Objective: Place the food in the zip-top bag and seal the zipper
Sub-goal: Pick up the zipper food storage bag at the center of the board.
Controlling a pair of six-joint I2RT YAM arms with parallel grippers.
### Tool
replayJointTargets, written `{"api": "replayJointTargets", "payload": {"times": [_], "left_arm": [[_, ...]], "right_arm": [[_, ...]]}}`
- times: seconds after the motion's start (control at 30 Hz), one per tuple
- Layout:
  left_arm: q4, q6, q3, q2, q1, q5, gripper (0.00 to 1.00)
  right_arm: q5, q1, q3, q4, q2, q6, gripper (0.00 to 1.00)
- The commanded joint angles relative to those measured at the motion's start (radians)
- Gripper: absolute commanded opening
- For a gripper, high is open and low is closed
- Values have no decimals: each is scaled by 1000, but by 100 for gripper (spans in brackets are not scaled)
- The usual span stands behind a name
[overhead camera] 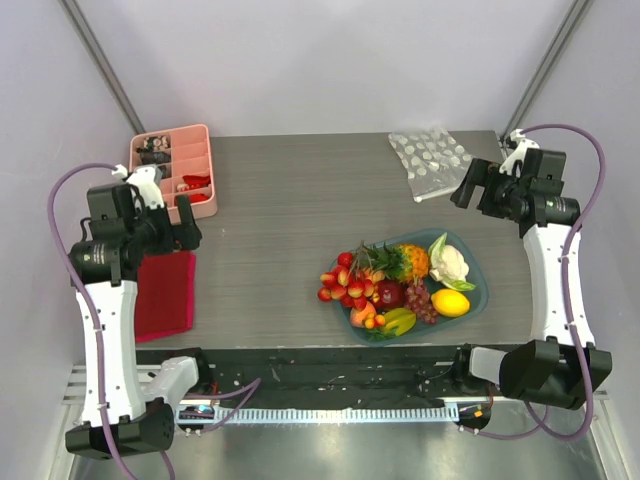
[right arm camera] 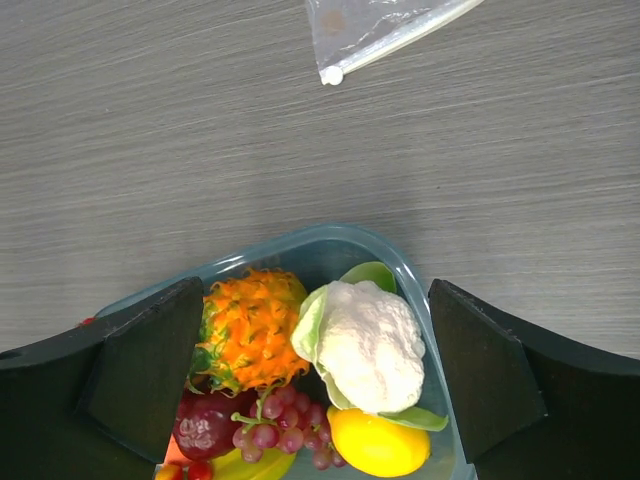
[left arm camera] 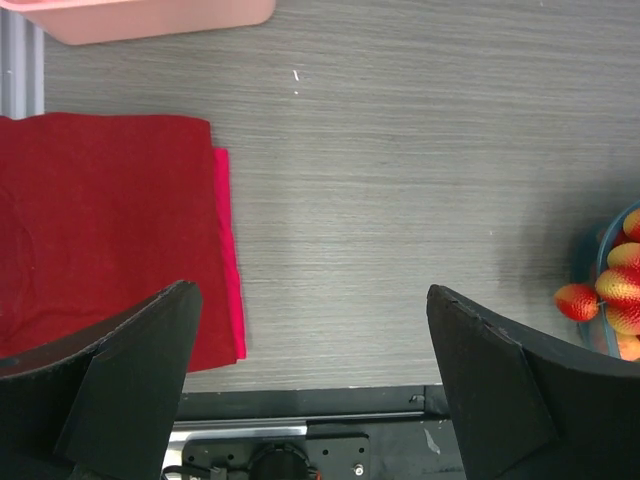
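The food [overhead camera: 400, 280] is heaped on an oval teal plate [overhead camera: 476, 268] at the front right: red berries [overhead camera: 340, 280], orange pineapple [overhead camera: 412, 262], cauliflower [overhead camera: 450, 262], lemon [overhead camera: 451, 302], grapes [overhead camera: 422, 300]. In the right wrist view the cauliflower [right arm camera: 372, 345], pineapple [right arm camera: 248, 330] and lemon [right arm camera: 378, 442] lie between my open fingers. The dotted zip-top bag [overhead camera: 428, 158] lies flat at the back right; its zipper end shows in the right wrist view [right arm camera: 385, 38]. My right gripper [overhead camera: 465, 190] is open and empty near the bag. My left gripper [overhead camera: 188, 232] is open and empty at the left.
A pink compartment tray [overhead camera: 178, 168] stands at the back left. A red cloth [overhead camera: 162, 295] lies at the front left, also in the left wrist view [left arm camera: 100, 220]. The black front rail [overhead camera: 320, 365] runs along the near edge.
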Motion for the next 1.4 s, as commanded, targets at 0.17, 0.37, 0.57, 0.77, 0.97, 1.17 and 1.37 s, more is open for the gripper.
{"api": "replayJointTargets", "payload": {"times": [0.17, 0.37, 0.57, 0.77, 0.97, 1.17, 1.37], "left_arm": [[108, -26, 25, -33, -4, -85, 100], [91, 42, 51, -33, -2, -107, 100], [79, 100, 94, -12, -2, -2, 100], [86, 94, 132, 29, -2, 31, 100], [71, 79, 151, 68, -3, 62, 100], [80, 83, 135, 77, -4, 77, 100], [85, 79, 120, 94, -2, 73, 100]], "right_arm": [[-106, -58, 66, 82, 133, 103, 100], [-281, -154, 96, 168, 292, 179, 100], [-376, -206, 135, 323, 497, 309, 100], [-381, -213, 140, 579, 668, 467, 97], [-390, -217, 163, 758, 834, 587, 89], [-301, -225, 166, 875, 923, 604, 86], [-195, -239, 204, 935, 1021, 599, 82]]}}
